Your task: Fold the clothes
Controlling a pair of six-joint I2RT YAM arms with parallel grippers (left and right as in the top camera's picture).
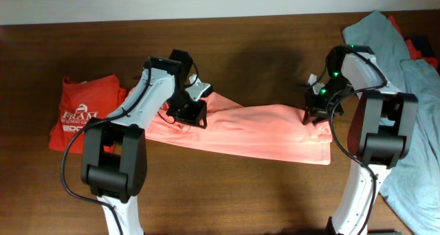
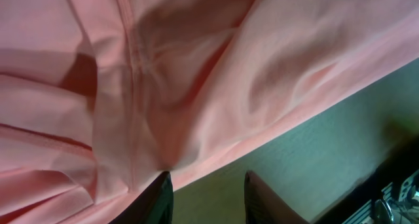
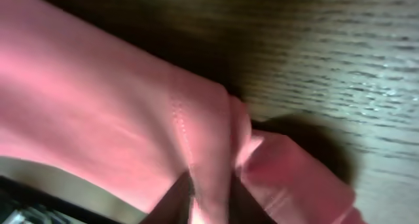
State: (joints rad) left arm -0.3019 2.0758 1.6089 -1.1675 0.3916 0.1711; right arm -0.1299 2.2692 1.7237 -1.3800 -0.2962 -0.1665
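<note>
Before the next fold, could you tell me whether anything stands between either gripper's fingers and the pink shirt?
Nothing visible does. The right fingers pinch a fold of the pink shirt, and the left fingers sit at its edge.

Your bench (image 1: 240, 194) is dark brown wood. Across its middle you have a pink shirt (image 1: 261, 132) folded into a long band. A red-orange shirt (image 1: 82, 115) with white lettering sits folded at the left end, and a grey-blue shirt (image 1: 412, 125) sprawls loosely down the right side.

Top-down overhead; wrist close-ups on shirt (image 1: 254, 128)
</note>
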